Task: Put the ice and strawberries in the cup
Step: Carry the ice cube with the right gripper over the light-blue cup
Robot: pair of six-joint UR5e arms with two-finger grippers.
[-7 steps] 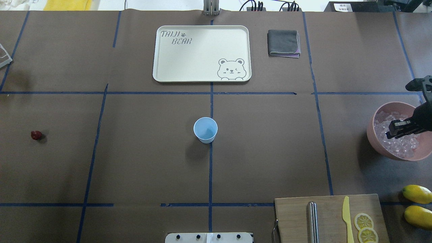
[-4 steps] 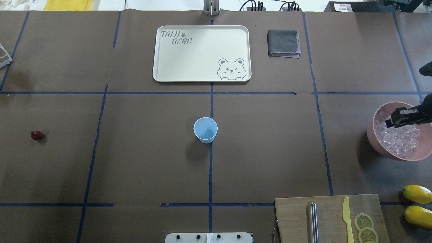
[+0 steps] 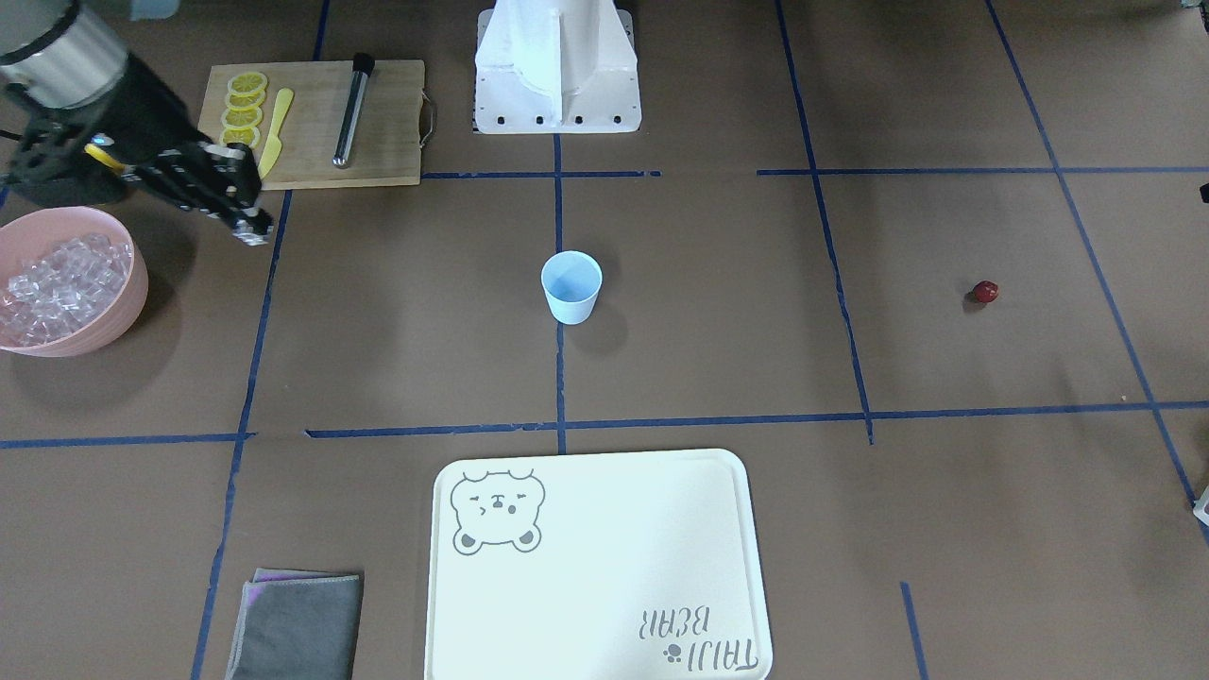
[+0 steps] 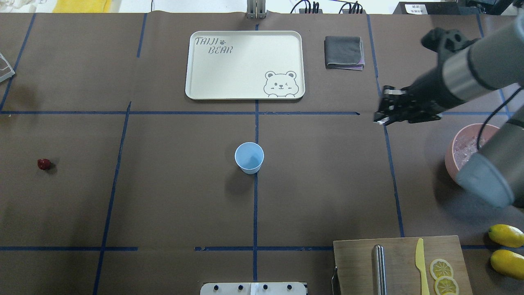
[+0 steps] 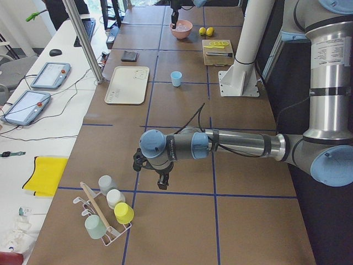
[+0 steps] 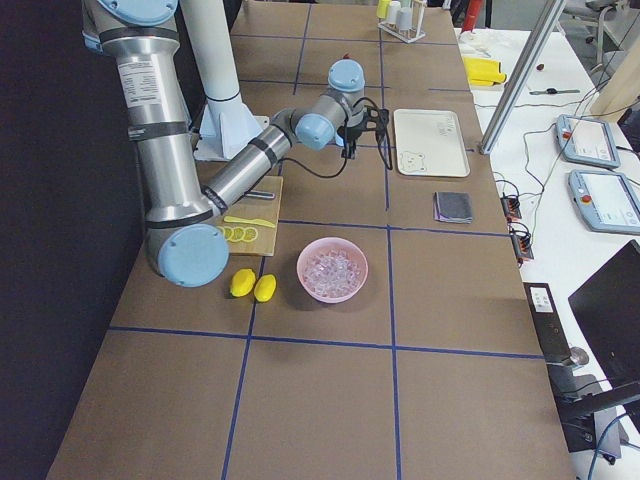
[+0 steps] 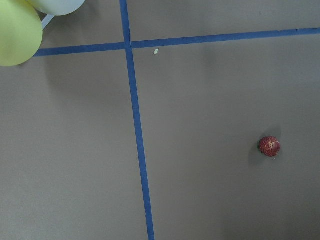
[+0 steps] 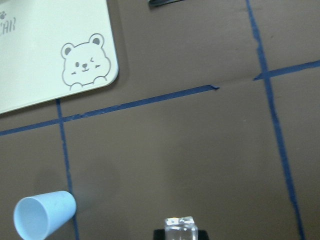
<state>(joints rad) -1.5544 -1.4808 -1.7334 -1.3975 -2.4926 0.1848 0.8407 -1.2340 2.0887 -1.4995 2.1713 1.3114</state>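
Note:
The light-blue cup (image 4: 249,157) stands upright at the table's middle, also seen in the front view as the cup (image 3: 570,286). My right gripper (image 4: 382,116) hangs above the table between the pink bowl (image 4: 450,162) and the cup, shut on one ice cube (image 8: 180,226). More ice (image 3: 57,279) fills the bowl. The strawberry (image 4: 44,164) lies alone at the far left; the left wrist view shows the strawberry (image 7: 269,146) below it, no fingers in frame. My left gripper (image 5: 161,185) shows only in the exterior left view, so I cannot tell its state.
A cream bear tray (image 4: 245,65) and a folded grey cloth (image 4: 344,52) lie at the far side. A cutting board (image 4: 401,262) with knife, metal rod and lemon slices sits front right, two lemons (image 4: 507,246) beside it. A cup rack (image 5: 107,212) stands near the left arm.
My right gripper has risen out of the pink bowl and swung left and away from the robot, towards the table's middle. The cup and strawberry have not moved.

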